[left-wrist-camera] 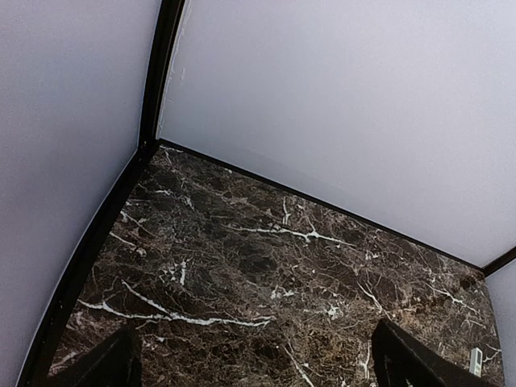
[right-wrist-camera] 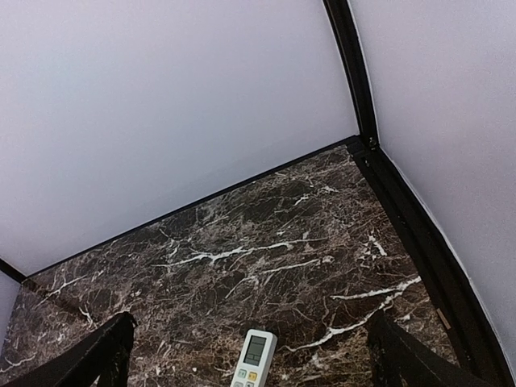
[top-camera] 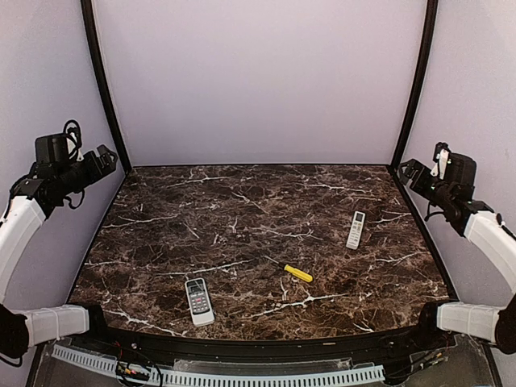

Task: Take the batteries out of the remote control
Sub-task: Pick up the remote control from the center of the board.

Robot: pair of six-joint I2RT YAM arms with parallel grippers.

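Both arms are held raised at the two sides of the table [top-camera: 242,201], well away from the things on it. The left pincer [top-camera: 107,159] is seen above the left edge, and its dark fingers [left-wrist-camera: 113,364] are spread wide apart in the left wrist view, with nothing between them. The right pincer [top-camera: 409,173] is held above the right edge. Its fingers [right-wrist-camera: 97,355] are also spread wide, and nothing is gripped.

Two remotes are laid on the dark marbled surface, both with the buttons up. The white remote [top-camera: 355,230] is placed on the right side, with its length running almost from near to far, and its small display is seen at the far end in the right wrist view. The grey remote [top-camera: 199,301] is placed close to the near edge, left of the middle. The screwdriver [top-camera: 294,272] with a yellow handle is laid between the two remotes, apart from both, with its thin shaft pointed to the far left. Whether batteries are inside the remotes cannot be told, because the backs are turned down.
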